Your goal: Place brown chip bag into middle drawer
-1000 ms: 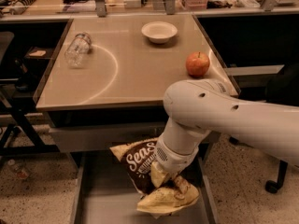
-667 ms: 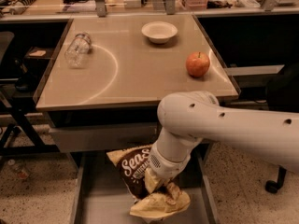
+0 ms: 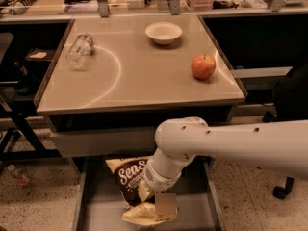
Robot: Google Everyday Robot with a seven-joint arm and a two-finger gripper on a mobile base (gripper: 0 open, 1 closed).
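The brown chip bag (image 3: 131,177) is dark brown with pale yellow ends and white "Sea S..." script. It hangs just above the floor of the open middle drawer (image 3: 96,211), below the table front. My gripper (image 3: 156,203) reaches down from the white arm (image 3: 231,141) and is shut on the bag's lower right part, with pale fingers (image 3: 165,204) over the crumpled yellow end. The bag's right side is hidden by my wrist.
On the tan tabletop (image 3: 134,81) lie a red apple (image 3: 203,66), a white bowl (image 3: 163,32) and a clear bottle on its side (image 3: 79,51). A grey drawer front (image 3: 103,141) sits above the open drawer. A chair base (image 3: 281,191) stands at the right.
My arm has swung left and lowered with the bag in it, so the bag sits further left and deeper over the drawer floor.
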